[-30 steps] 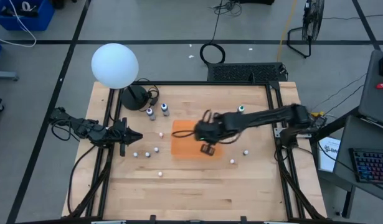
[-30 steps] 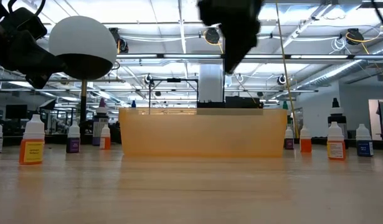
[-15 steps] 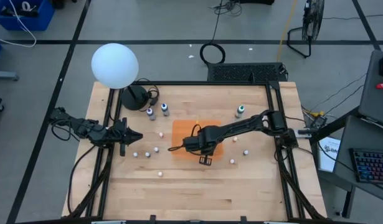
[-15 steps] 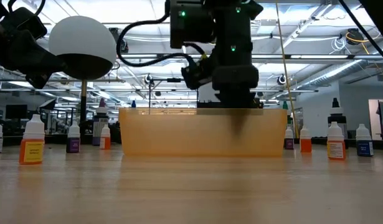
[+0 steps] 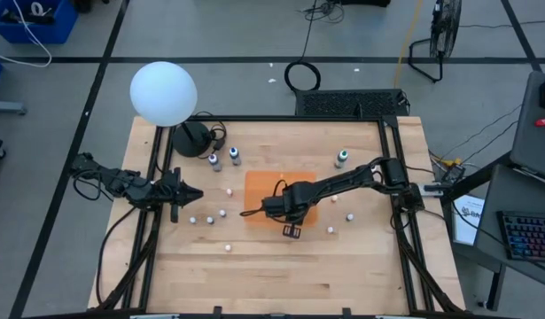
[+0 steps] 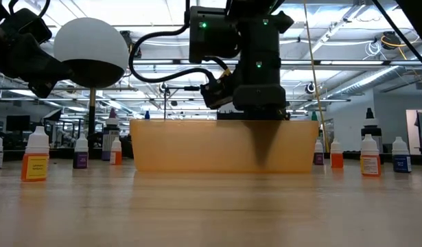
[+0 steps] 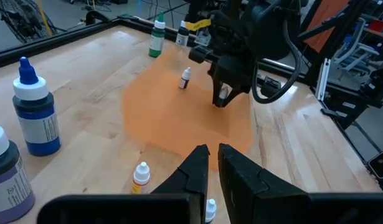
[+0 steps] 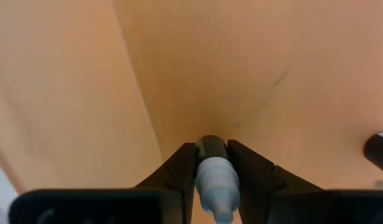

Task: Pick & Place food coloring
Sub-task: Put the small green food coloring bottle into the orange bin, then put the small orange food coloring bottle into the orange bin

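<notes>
Right wrist view: a small bottle (image 8: 214,180) with a dark body and white cap is pinched between the right gripper (image 8: 212,167) fingers, directly above the orange mat (image 8: 241,74). From the left wrist view, the same bottle (image 7: 223,94) is seen held in the right gripper (image 7: 225,96), just over the mat (image 7: 172,118), near its edge; whether it touches the mat cannot be told. A tiny bottle (image 7: 185,78) is stood upright on the mat close by. A green bottle (image 7: 157,37) is placed beyond the mat, a blue bottle (image 7: 34,115) and a dark one (image 7: 4,180) are stood on the wood nearer the left arm, and a small yellow-labelled bottle (image 7: 140,177) is set just off the mat. In the high view, the right gripper (image 5: 291,230) is located at the mat's (image 5: 263,190) front edge, with white-topped bottles scattered on the table (image 5: 272,275) around it. The left gripper (image 5: 188,196) is held at the table's left side, its fingers (image 7: 194,171) pressed nearly together with nothing between them. A white globe (image 5: 163,92) is mounted at the back left corner.
</notes>
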